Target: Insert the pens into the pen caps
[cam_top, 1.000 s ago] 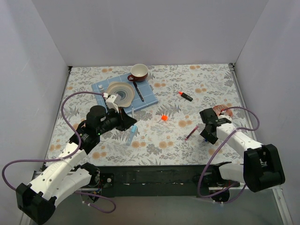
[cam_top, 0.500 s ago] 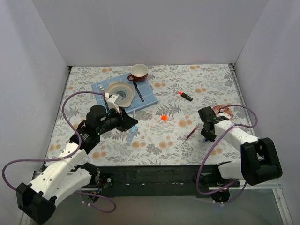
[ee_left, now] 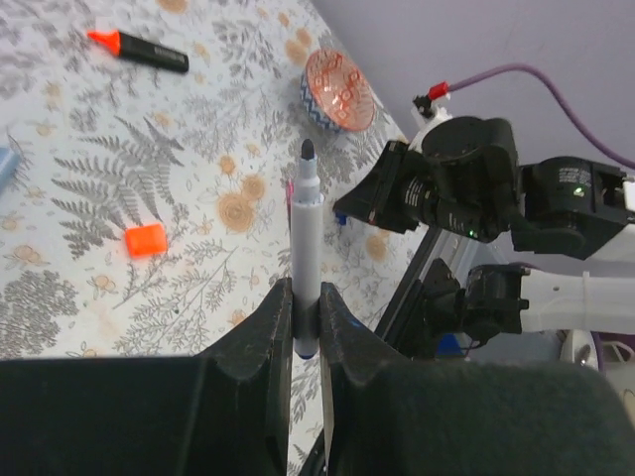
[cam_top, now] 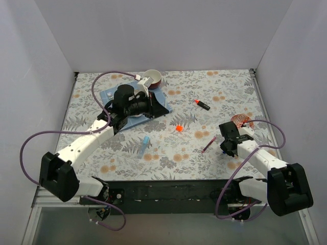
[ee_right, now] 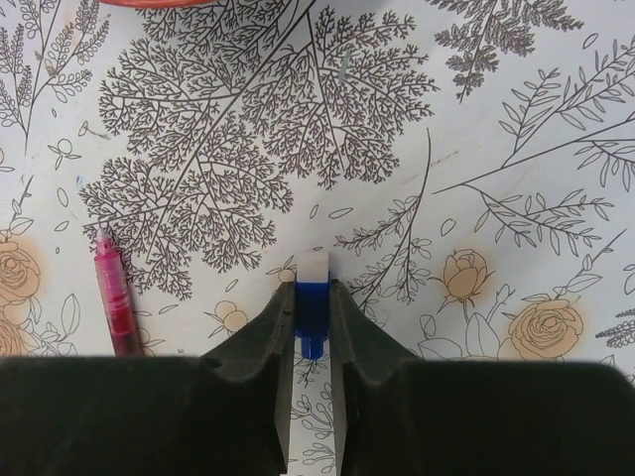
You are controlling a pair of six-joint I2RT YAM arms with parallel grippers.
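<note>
Left arm raised high over the blue mat; left gripper clamped on white-and-blue pen, tip pointing toward right gripper, which pinches dark blue cap near right edge, well apart.

Floral table, highlighter, orange cap, maroon pen, blue marker, mat

1. Bright, even, diffuse light from above; white walls bounce it.
2. Shadows on the surface faint, soft-edged.
3. No glare.
4. Wrist views: nearest foreground near-black, detail lost; left wrist's far background slightly soft.
</note>
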